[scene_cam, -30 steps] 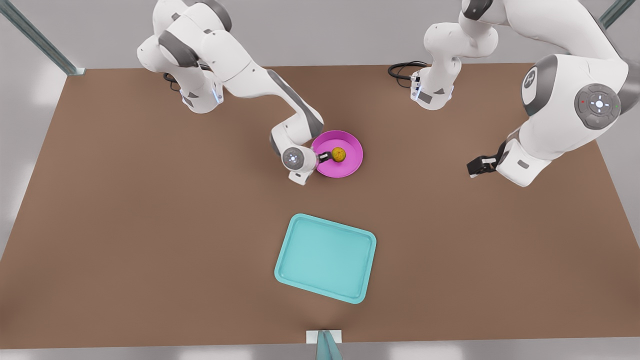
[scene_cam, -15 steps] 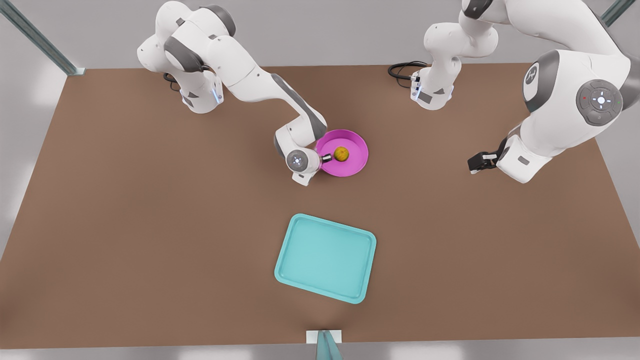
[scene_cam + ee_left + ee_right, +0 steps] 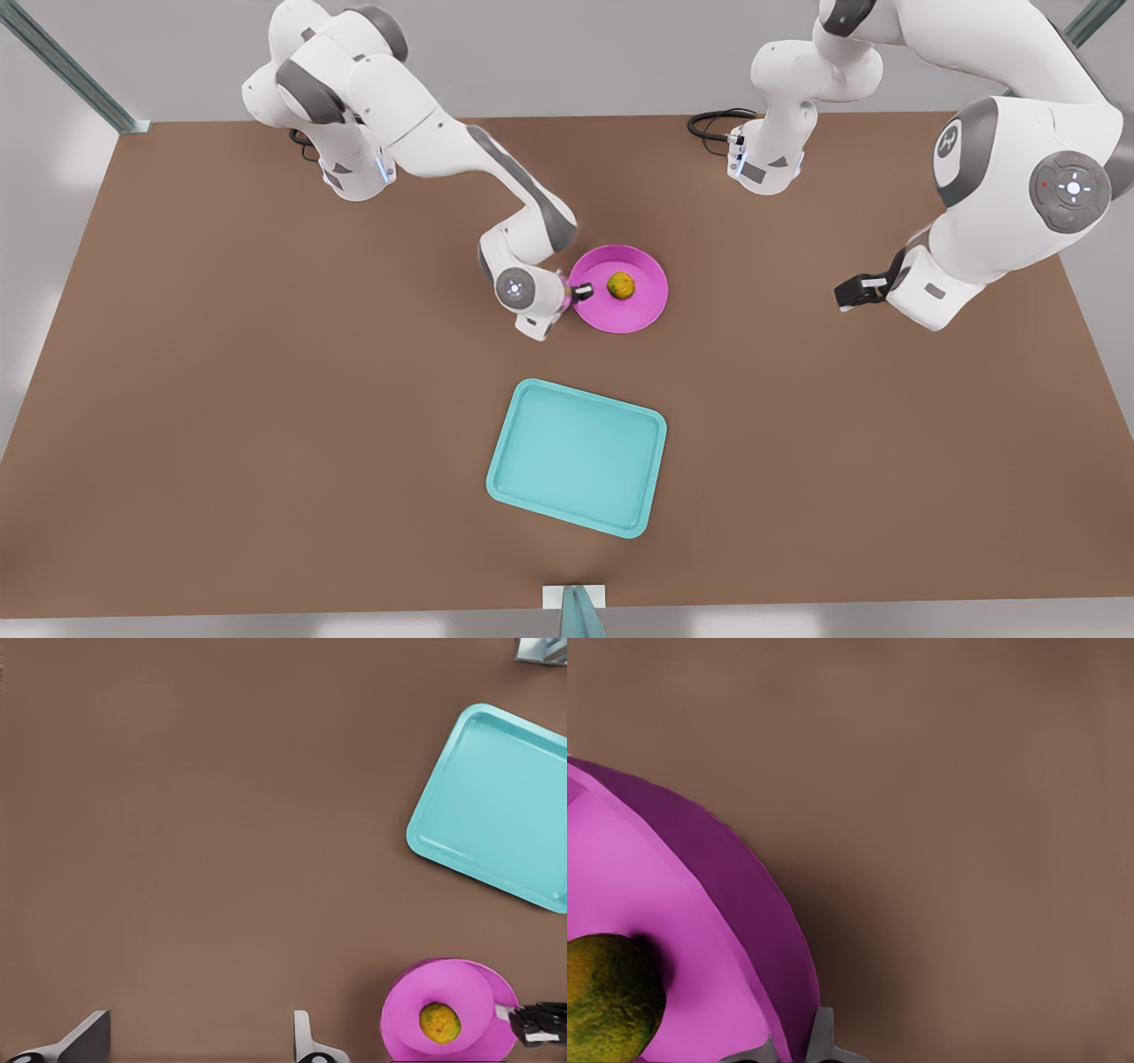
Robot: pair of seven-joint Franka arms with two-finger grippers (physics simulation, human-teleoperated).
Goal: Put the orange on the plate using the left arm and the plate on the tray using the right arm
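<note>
The magenta plate (image 3: 642, 310) carries the orange (image 3: 621, 284) near its middle. My right gripper (image 3: 580, 291), on the arm at the front view's left, is shut on the plate's rim. In the right wrist view the plate (image 3: 700, 904) rim sits between the fingertips (image 3: 822, 1036), with the orange (image 3: 607, 1001) close by. The teal tray (image 3: 576, 456) lies nearer the table's front edge, apart from the plate. My left gripper (image 3: 846, 294) hangs open over bare table at the front view's right. The left wrist view shows the tray (image 3: 496, 806), plate (image 3: 469, 992) and orange (image 3: 439, 1022) from afar.
Both arm bases stand at the table's back edge, with a black cable (image 3: 713, 124) beside one of them. A small metal post (image 3: 576, 607) sits at the front edge. Brown table (image 3: 266, 399) stretches wide on both sides of the tray.
My right gripper has carried the plate, with the orange on it, toward the front view's right and a little nearer the tray. The left arm has barely shifted.
</note>
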